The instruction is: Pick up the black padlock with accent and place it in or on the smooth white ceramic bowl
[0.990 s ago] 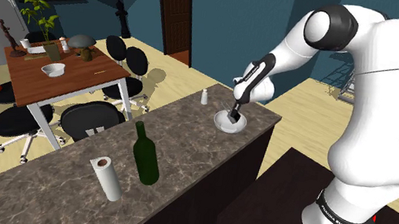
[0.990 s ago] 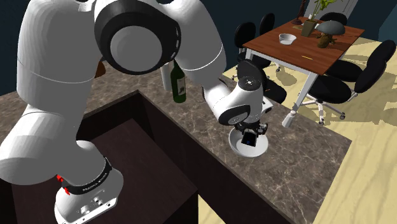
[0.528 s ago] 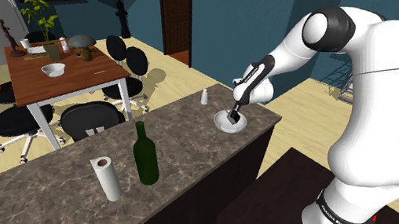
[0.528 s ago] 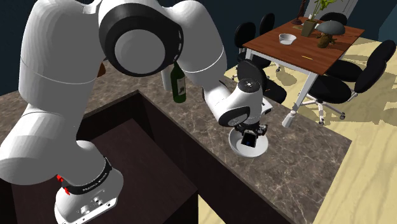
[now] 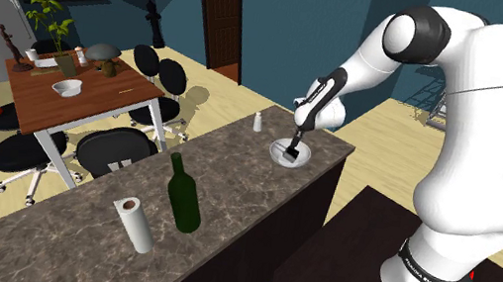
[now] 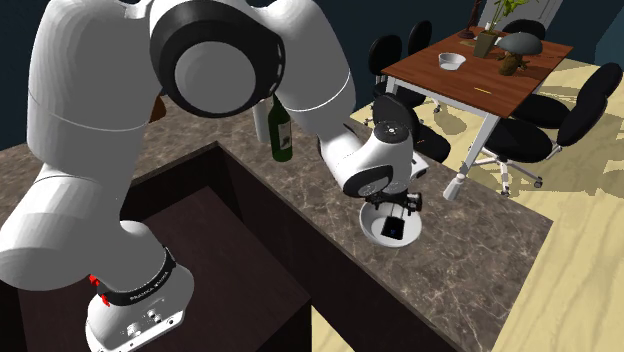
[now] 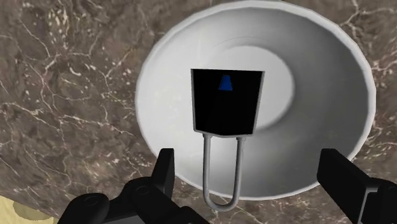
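Observation:
The black padlock with a blue mark and a grey shackle lies inside the white bowl, shackle toward the fingers. My gripper hangs over the bowl with its fingers wide apart, touching nothing. On the stone counter, the bowl sits near the far end with the padlock in it and the gripper just above. From the second exterior view, the padlock rests in the bowl under the gripper.
A small white shaker stands on the counter beside the bowl. A dark green bottle and a paper roll stand further along. Beyond the counter are a dining table and black chairs.
The fingers, shut on the padlock before, have spread apart. The padlock now lies loose in the bowl. The arm has barely moved.

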